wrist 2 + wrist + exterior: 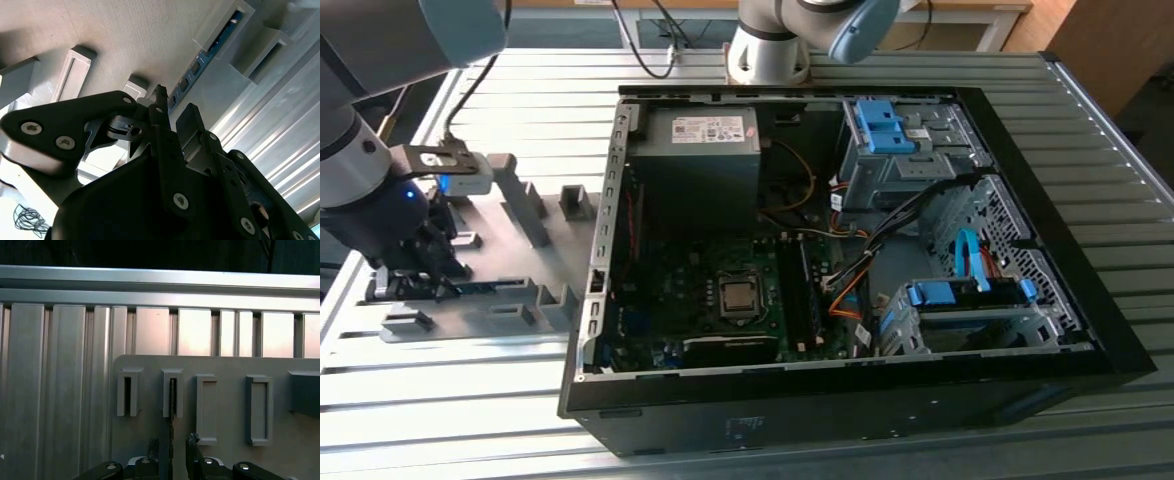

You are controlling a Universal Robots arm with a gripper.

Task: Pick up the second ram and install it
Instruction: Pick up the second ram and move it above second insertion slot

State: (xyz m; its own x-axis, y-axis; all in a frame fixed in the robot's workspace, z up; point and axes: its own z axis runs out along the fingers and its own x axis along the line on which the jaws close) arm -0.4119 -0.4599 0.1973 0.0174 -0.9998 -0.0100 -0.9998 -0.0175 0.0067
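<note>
The second ram (210, 47) is a thin blue-green stick standing on edge in grey holder blocks (172, 392) on a grey plate (534, 255). That plate lies at the exterior view's left, beside the open computer case (854, 250). In the exterior view, the ram (487, 287) runs along the plate's near side. My gripper (416, 280) is lowered over it. In both wrist views the gripper (172, 444) is open, with one black finger (152, 446) on each side of the stick's thin edge (171, 420) and small gaps between. The gripper (174, 104) straddles the ram's middle.
Inside the case are the motherboard (720, 300) with its memory slots (807, 290), a power supply (698, 140) and blue drive latches (887, 125). Several other grey holder blocks (129, 392) stand on the plate. All of it rests on a ribbed aluminium table (454, 400).
</note>
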